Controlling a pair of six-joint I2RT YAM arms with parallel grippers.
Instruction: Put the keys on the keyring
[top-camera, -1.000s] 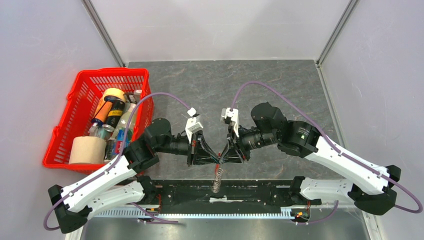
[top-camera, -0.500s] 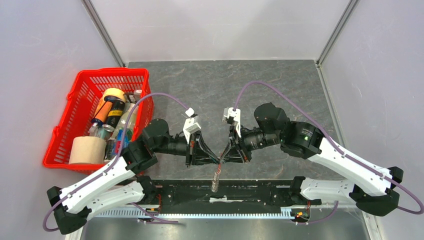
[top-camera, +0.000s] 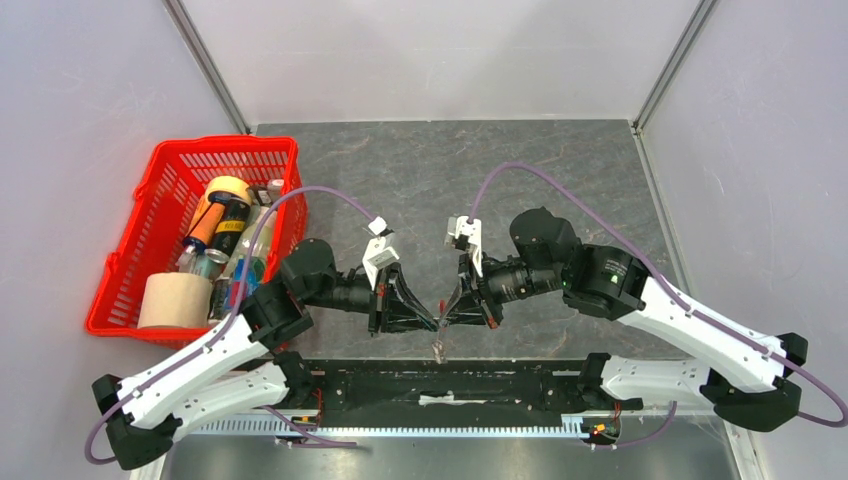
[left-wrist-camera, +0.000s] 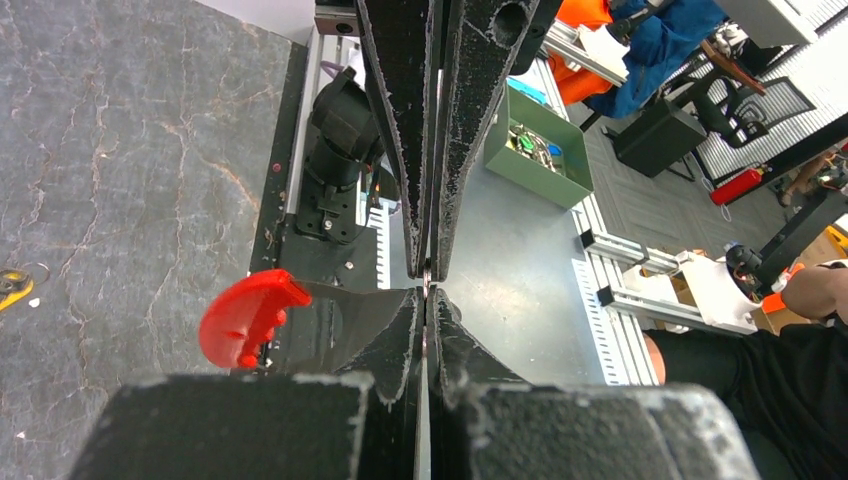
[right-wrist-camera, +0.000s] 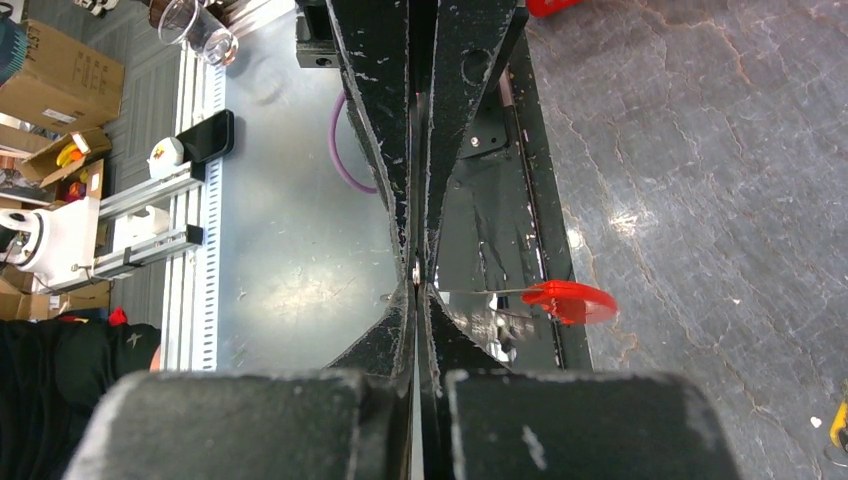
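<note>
My two grippers meet tip to tip high over the table's near edge. The left gripper (top-camera: 432, 320) (left-wrist-camera: 427, 292) is shut, and so is the right gripper (top-camera: 447, 318) (right-wrist-camera: 417, 285). A thin metal edge is pinched where the four tips touch. The red keyring (top-camera: 440, 345) (left-wrist-camera: 250, 315) (right-wrist-camera: 570, 298) sticks out sideways from that point, a thin wire joining it to the tips. Silvery keys (right-wrist-camera: 500, 335) glint under it. A small yellow-and-black object (left-wrist-camera: 12, 284) lies on the table. Which part of the ring each gripper pinches is hidden.
A red basket (top-camera: 225, 143) full of bottles and a paper roll stands at the left. The black base rail (top-camera: 430, 385) runs below the grippers. Grey walls enclose the table on three sides. A green bin (left-wrist-camera: 540, 150) sits beyond the rail.
The right gripper has closed onto the pinch point. The hanging bunch of keys, which dangled long below the tips, now shows shorter and higher. The left arm shifted slightly left.
</note>
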